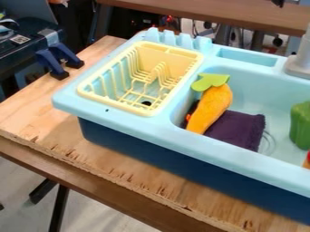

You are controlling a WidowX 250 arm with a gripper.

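Observation:
An orange toy carrot [210, 107] with a flat light-green top leans at a slant in the left part of the light-blue sink basin [248, 93]. Its lower end rests by the basin's front left wall, and its leafy top is up near the rim beside the rack. Under and to the right of it lies a dark purple cloth [237, 128]. A green toy pepper [301, 125] stands at the right edge of the view, with part of a red and orange thing [307, 159] just below it.
A yellow dish rack [142, 112] sits in the sink unit's left compartment. A grey faucet base [299, 67] rises at the back right. Dark blue clamps [51, 63] grip the wooden table [36, 108] at the left.

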